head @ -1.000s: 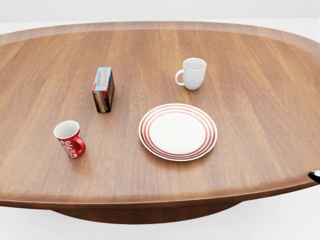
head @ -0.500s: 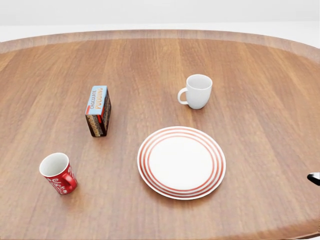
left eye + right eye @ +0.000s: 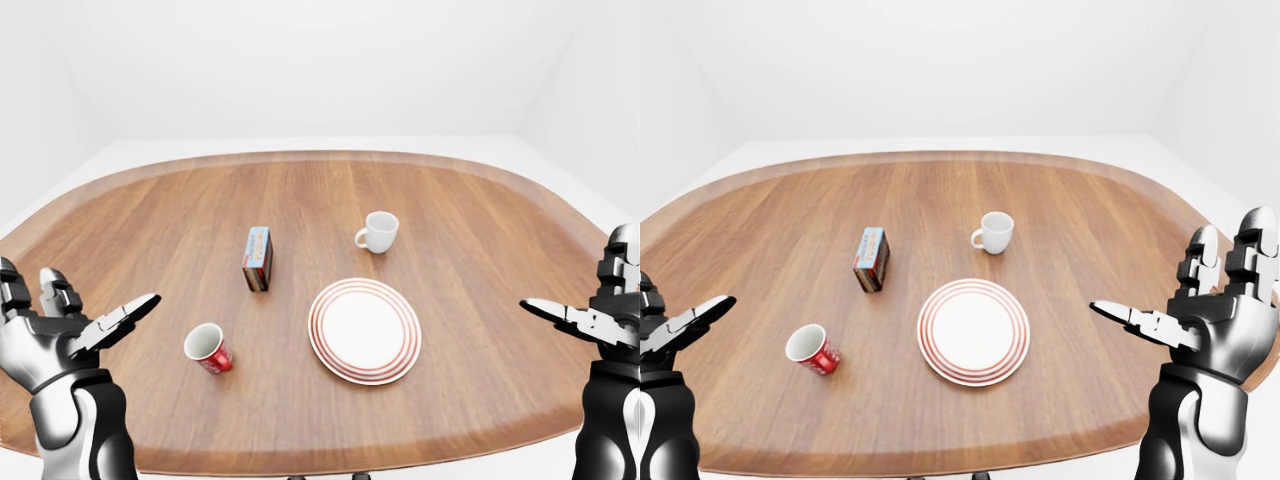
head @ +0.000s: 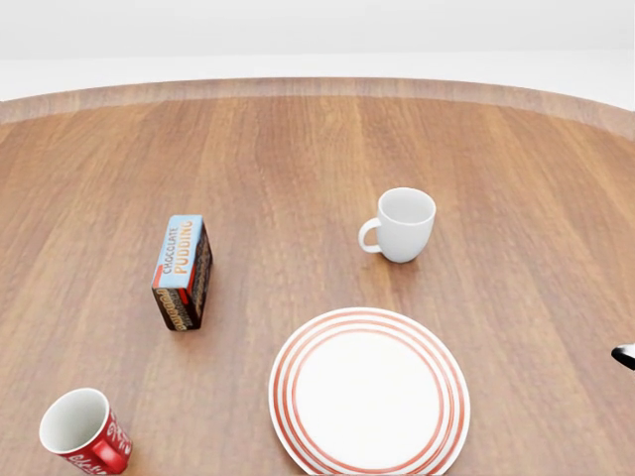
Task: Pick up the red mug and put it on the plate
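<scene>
**Both hands raised and spread, red mug not yet reached**

The oval wooden table (image 3: 480,330) fills all three views and carries everything. Largest on it is the plate (image 3: 365,330), white with red rings, lying flat and bare near the table's near edge, a little right of centre in the left-eye view. Above and left of it stands the chocolate pudding box (image 3: 257,258), upright on a narrow face. The white mug (image 3: 379,231) sits above the plate, handle to the view's left. The red mug (image 3: 209,349) stands upright, mouth up, left of the plate and apart from it, below the box; its handle cannot be made out here.

The left hand (image 3: 62,335) is nearest the red mug, so it looks the natural one to use. A good reach would come in low from the left, fingers kept wide until they stand either side of the mug's body, closing round the middle of the wall rather than the rim, then lifting straight up before crossing to the plate, clear of the box.

That hand hangs off the table's left edge, palm turned away, fingers spread and holding nothing. The right hand (image 3: 1210,325) mirrors it at the right edge, likewise spread and empty, well apart from the plate.
</scene>
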Available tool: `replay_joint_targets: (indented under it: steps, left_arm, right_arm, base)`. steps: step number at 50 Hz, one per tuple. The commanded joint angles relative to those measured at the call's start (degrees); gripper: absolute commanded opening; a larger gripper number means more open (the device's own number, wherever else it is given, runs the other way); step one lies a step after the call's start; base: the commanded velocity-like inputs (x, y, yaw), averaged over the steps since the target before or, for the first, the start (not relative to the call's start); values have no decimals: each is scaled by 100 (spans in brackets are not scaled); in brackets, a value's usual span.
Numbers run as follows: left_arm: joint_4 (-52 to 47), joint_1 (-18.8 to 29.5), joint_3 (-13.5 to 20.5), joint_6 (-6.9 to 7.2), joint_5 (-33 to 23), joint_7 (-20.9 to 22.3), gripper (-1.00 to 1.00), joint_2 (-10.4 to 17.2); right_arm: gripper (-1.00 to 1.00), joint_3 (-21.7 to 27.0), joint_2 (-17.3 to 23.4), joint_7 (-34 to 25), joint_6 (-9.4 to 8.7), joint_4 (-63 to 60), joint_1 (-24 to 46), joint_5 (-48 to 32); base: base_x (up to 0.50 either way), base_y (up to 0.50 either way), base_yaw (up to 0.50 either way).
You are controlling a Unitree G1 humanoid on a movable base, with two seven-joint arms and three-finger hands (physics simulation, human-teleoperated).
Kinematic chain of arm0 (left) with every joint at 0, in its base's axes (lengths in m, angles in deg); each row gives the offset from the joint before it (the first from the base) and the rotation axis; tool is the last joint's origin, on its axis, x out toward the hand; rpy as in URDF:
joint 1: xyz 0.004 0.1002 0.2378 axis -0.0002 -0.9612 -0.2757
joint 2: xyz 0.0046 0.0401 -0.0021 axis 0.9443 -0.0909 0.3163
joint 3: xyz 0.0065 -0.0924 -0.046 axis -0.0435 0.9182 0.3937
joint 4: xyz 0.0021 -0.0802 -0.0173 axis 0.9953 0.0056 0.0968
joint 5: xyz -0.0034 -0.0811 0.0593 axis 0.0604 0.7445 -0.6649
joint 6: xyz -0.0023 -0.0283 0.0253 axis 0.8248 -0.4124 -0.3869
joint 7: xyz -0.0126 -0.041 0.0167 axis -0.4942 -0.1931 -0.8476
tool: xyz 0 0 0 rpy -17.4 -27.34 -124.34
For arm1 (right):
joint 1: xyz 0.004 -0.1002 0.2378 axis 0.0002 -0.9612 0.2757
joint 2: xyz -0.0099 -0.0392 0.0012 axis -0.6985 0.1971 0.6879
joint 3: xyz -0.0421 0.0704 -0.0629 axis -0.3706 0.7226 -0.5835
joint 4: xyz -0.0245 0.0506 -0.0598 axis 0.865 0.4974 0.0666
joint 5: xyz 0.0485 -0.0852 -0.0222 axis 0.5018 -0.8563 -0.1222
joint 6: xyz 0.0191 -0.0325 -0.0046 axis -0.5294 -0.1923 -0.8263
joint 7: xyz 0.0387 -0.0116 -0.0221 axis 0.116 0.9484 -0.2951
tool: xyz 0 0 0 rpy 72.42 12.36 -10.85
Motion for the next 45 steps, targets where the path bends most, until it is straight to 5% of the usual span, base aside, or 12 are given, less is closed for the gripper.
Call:
replay_joint_targets:
  steps: [1, 14, 41, 45]
  left_arm:
    - [-54, -13, 29, 0, 23, -16, 100, -6]
    - [19, -13, 30, 0, 21, 6, 100, 0]
    - [3, -13, 35, 0, 45, -4, 100, 3]
    - [4, -13, 34, 0, 39, -2, 100, 2]
  right_arm:
    - [100, 11, 4, -7, 0, -37, 1, 5]
    - [100, -12, -33, -53, 0, -50, -39, -68]
    - [100, -20, -44, -96, 0, -59, -23, -107]
    - [100, -379, -122, -306, 0, -85, -94, -561]
  base:
    - [38, 0, 0]
    - [23, 0, 0]
    - [9, 49, 0]
    - [5, 13, 0]
